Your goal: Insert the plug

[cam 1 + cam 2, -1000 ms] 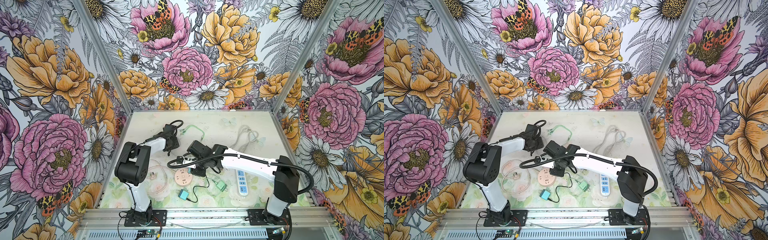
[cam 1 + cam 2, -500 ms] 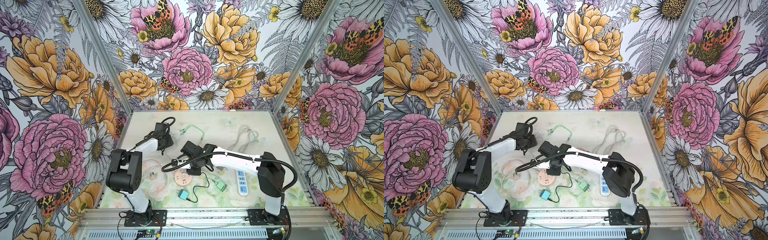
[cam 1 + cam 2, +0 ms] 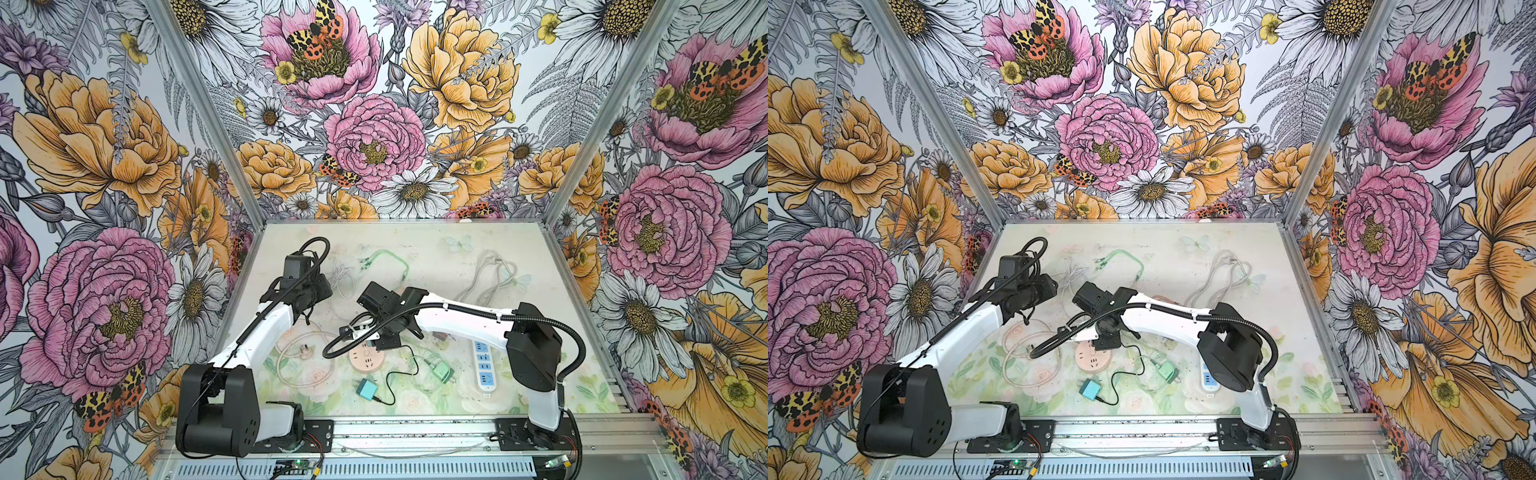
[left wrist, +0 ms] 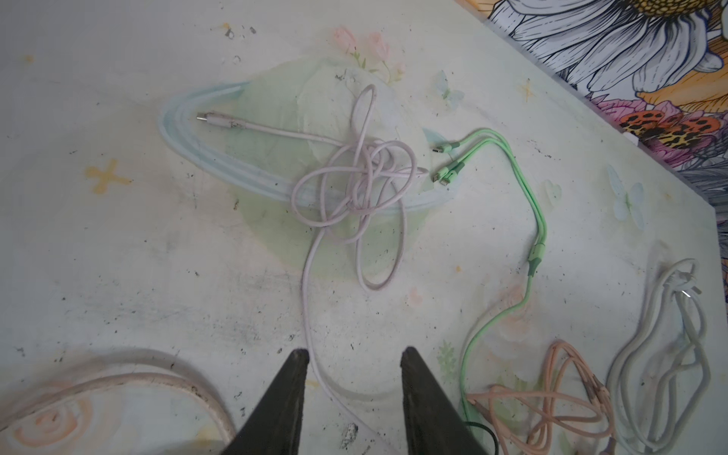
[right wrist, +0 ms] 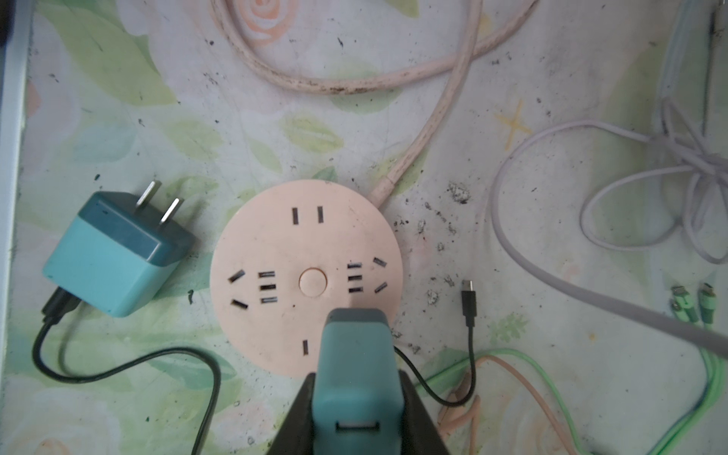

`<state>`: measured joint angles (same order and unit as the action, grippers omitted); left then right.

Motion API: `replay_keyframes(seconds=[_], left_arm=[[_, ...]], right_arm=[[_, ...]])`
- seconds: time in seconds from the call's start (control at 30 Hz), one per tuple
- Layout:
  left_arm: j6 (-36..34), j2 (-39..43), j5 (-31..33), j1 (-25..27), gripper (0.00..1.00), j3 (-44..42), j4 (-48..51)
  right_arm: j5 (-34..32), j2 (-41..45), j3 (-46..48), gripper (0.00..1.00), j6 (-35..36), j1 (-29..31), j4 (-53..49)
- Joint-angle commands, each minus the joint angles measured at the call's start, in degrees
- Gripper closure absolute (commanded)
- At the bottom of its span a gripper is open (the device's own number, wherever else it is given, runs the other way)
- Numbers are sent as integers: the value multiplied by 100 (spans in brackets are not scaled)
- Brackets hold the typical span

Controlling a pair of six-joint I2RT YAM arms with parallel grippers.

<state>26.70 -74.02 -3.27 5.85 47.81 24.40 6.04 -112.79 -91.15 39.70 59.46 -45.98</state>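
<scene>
- Two teal blocks: the loose charger (image 5: 114, 252) lies on the bench (image 5: 551, 236) just beside the round pink socket (image 5: 307, 252), on its near side, prongs free.
- Your right fingers (image 5: 299, 417) are clenched on the teal plug (image 5: 356, 354), held over the socket's rim; contact you cannot judge.
- Beyond the socket, your left fingers (image 4: 283, 394) stand released and empty above a tangled lilac cable (image 4: 354, 177).
</scene>
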Motion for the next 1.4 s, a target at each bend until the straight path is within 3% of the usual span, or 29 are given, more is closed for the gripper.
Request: replay_keyframes(seconds=[0.0,0.57,1.0,1.37], left_arm=[[45,283,-126,-27,57,-150,29],[26,1058,-263,-343,54,-636,227],[-33,1170,-352,-466,53,-865,233],[-33,1215,-375,-479,53,-957,229]], right_arm=[[146,-145,-220,100,303,64,78],[257,-387,-402,100,651,87,78],[32,-588,-400,100,753,180,56],[-57,-936,-682,100,817,246,-697]])
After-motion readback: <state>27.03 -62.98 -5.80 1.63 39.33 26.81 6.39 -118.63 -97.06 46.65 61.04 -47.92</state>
